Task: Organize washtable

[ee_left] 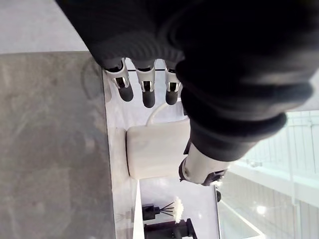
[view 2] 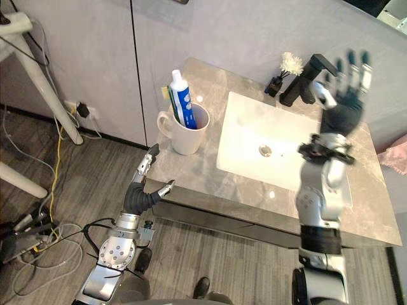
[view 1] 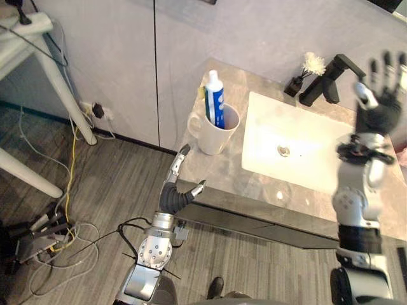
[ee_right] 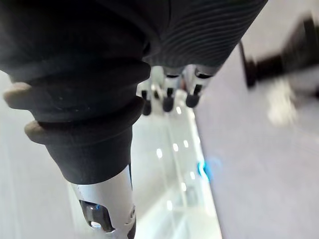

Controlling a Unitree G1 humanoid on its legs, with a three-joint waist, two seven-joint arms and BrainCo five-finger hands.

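A white mug [view 1: 215,131] stands on the grey marble washtable [view 1: 216,171] near its left end, with a blue and white toothpaste tube [view 1: 215,98] upright inside it. My left hand [view 1: 177,192] hovers at the table's front left edge, just short of the mug, fingers straight and open. In the left wrist view the mug [ee_left: 157,151] lies just past the fingertips [ee_left: 148,94]. My right hand [view 1: 379,95] is raised high over the table's right side, fingers spread and holding nothing.
A white sink basin [view 1: 296,146] is set into the table's middle. A black faucet [view 1: 327,77] and a small dark diffuser bottle [view 1: 294,85] with white flowers stand at the back. White table legs [view 1: 60,82] and loose cables [view 1: 63,210] are on the floor at left.
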